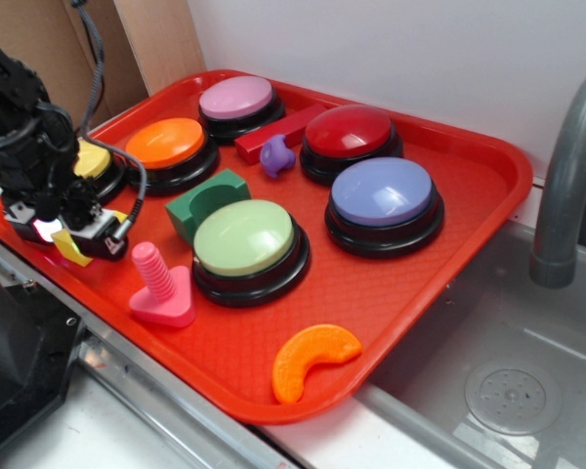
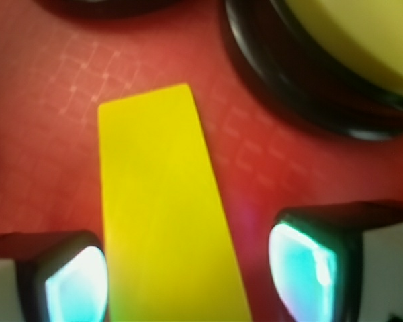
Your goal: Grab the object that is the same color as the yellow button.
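The object, a small yellow wedge (image 1: 71, 250), lies on the red tray (image 1: 488, 166) near its front left corner. My gripper (image 1: 73, 237) is lowered over it. In the wrist view the yellow wedge (image 2: 161, 201) runs lengthwise between my fingers, with the gripper (image 2: 188, 275) open around it. The left pad (image 2: 77, 282) sits right against the wedge's side, while a strip of red tray shows between the wedge and the right pad (image 2: 302, 268). The yellow button (image 1: 90, 161) stands just behind the gripper, partly hidden by the arm. Its pale yellow dome (image 2: 363, 40) fills the wrist view's upper right corner.
Close to the gripper's right stand a pink screw piece (image 1: 161, 288), a green block (image 1: 207, 200) and the light green button (image 1: 244, 239). Orange (image 1: 166, 144), pink (image 1: 236, 98), red (image 1: 350, 132) and lilac (image 1: 383, 192) buttons sit further back. An orange crescent (image 1: 313, 360) lies at the front. A faucet (image 1: 566, 176) rises beyond the tray.
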You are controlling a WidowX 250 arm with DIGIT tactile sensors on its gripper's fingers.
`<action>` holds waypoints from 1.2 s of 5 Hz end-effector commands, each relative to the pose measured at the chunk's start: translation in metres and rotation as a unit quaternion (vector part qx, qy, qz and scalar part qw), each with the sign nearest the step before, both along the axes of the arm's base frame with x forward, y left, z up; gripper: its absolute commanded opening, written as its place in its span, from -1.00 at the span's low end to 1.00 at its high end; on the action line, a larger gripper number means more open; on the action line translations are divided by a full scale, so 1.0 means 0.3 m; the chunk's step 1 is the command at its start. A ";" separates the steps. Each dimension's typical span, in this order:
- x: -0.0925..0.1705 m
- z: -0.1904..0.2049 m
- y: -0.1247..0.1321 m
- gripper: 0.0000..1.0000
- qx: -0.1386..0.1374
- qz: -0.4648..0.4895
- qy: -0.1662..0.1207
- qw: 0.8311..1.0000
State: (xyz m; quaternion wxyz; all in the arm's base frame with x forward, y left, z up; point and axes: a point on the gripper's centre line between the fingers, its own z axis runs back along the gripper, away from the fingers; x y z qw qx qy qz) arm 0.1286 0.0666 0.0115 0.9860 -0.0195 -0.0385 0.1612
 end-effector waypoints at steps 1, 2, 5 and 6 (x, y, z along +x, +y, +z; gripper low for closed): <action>0.003 0.025 -0.011 -1.00 -0.002 0.007 -0.023 1.000; 0.109 0.192 -0.178 -1.00 -0.015 -0.061 0.022 0.998; 0.104 0.594 -0.340 -1.00 -0.037 -0.100 -0.022 0.994; 0.098 0.630 -0.403 -1.00 -0.053 -0.128 -0.045 0.989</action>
